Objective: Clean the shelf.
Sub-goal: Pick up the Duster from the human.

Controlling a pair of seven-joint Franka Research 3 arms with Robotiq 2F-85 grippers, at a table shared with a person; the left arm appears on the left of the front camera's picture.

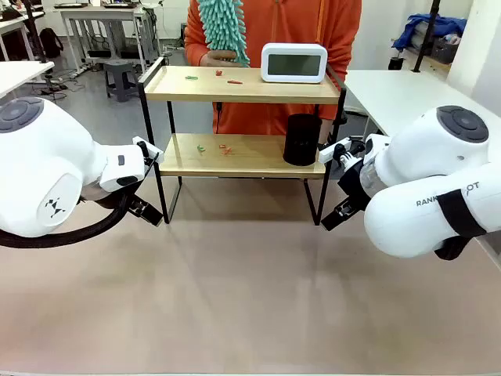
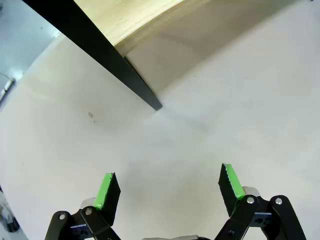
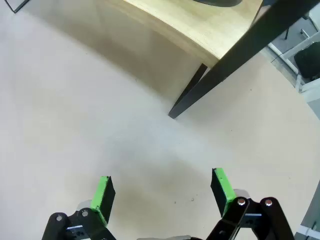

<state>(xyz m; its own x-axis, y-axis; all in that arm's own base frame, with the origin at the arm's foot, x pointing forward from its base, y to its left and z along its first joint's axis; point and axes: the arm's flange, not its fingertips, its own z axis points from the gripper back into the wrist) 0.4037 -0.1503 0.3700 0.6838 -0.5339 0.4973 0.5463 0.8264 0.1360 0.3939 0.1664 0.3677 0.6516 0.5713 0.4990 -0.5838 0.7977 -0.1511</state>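
Shelf (image 1: 235, 92) stands just ahead of both open jaws, untouched.

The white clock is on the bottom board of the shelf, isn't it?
No. The white clock stands on the top board of the shelf, as the front view shows. The bottom board holds the black cylinder.

The shelf (image 1: 243, 84) has pale wooden boards in a black frame, with small red and green scraps (image 1: 192, 77) on both. The digital clock (image 1: 293, 63) is white with a grey-green screen; the cylinder (image 1: 301, 139) is black. The duster (image 1: 223, 27) is teal, the person's top (image 1: 329, 31) orange. The left gripper (image 2: 170, 182) and right gripper (image 3: 162, 187) are black with bright green pads (image 2: 106, 190), the table (image 1: 250, 298) pale beige
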